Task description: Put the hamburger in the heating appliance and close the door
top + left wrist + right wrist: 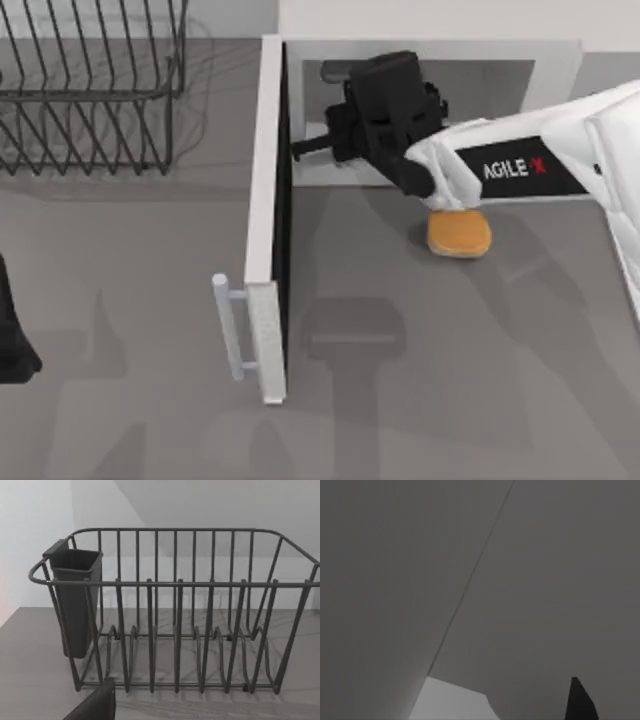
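The right arm (pixel 520 165) reaches across from the table's right side, its right gripper (pixel 300 150) at the open mouth of the heating appliance (pixel 560 60); whether its fingers are spread or pressed together cannot be told. The hamburger (pixel 459 234) lies on the table (pixel 450 400) behind the gripper, under the forearm, outside the cavity. The door (pixel 266 230) stands wide open just ahead of the gripper. Beyond it sits a wire rack (pixel 90 90) holding a dark cup (pixel 75 600). The left arm (pixel 12 340) rests at the table's left edge.

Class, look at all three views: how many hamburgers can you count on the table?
1. The hamburger lies on the table in front of the open microwave, partly under the right arm, right of the door. Another could be hidden beneath that arm.
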Robot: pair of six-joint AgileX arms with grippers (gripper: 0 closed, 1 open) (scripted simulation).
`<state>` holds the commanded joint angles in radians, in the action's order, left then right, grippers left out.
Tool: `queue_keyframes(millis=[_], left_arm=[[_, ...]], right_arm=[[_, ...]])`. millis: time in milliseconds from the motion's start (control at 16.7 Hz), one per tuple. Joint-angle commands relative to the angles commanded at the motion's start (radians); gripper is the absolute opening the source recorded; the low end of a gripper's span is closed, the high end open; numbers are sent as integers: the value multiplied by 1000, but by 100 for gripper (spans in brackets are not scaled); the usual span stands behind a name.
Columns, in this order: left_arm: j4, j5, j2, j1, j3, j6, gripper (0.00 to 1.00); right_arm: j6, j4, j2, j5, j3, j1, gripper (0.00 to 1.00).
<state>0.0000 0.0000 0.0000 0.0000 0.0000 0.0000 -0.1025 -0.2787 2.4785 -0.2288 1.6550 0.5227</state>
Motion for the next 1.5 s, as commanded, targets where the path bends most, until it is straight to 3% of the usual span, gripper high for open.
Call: queue_keyframes(millis=[420, 840, 1500], left_arm=[[0, 0, 0, 0, 0, 0, 100], [0, 0, 0, 0, 0, 0, 100], [0, 0, 0, 0, 0, 0, 100]], right_arm=[[-5, -94, -85, 12, -9, 17, 100], [-36, -254, -210, 5, -170, 86, 100], [-139, -356, -411, -154, -590, 245, 100]])
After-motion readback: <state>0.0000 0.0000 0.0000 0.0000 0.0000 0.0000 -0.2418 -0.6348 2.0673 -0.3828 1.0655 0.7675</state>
